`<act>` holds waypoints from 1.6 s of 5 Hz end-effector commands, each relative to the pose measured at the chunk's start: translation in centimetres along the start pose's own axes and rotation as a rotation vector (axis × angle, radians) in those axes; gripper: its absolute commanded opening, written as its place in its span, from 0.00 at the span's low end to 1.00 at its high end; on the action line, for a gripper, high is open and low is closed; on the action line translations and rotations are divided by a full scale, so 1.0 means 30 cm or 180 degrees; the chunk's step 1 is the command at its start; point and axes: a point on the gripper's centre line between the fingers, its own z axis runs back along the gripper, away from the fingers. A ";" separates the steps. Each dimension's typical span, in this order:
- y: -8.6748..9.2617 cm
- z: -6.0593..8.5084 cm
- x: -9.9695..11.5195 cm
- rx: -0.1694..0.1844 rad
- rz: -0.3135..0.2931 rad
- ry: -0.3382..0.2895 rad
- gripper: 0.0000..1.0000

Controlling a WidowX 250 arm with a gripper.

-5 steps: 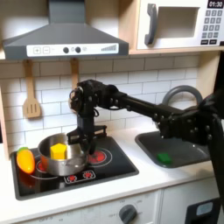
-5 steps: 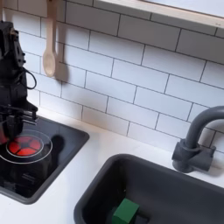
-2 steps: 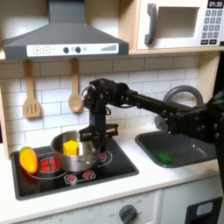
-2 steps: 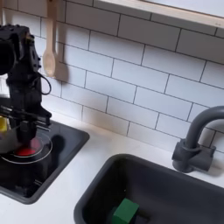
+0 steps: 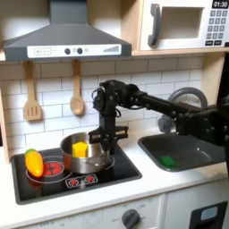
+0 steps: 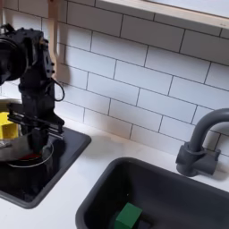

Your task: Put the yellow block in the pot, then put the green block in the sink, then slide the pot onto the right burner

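The shiny steel pot stands on the black stove around the right burner, and its rim shows at the second exterior view's left edge. The yellow block lies inside the pot. My gripper points down at the pot's right rim in the first exterior view and is shut on it; in the second exterior view the gripper hangs over the red burner. The green block rests in the dark grey sink, near the sink's front wall.
An orange-yellow oval toy lies on the left burner. Wooden utensils hang on the tiled wall behind the stove. A dark curved faucet rises behind the sink. White counter separates stove and sink.
The gripper and the pot with the yellow block have slid to the first exterior view's right, off the middle of the stove. The pot has come into the second exterior view from its left.
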 end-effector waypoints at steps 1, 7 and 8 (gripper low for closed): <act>-0.051 -0.008 -0.002 -0.0022 -0.0116 0.0010 0.00; -0.095 0.025 -0.012 -0.0058 -0.0229 -0.0046 1.00; -0.104 0.045 -0.007 -0.0077 -0.0245 -0.0098 1.00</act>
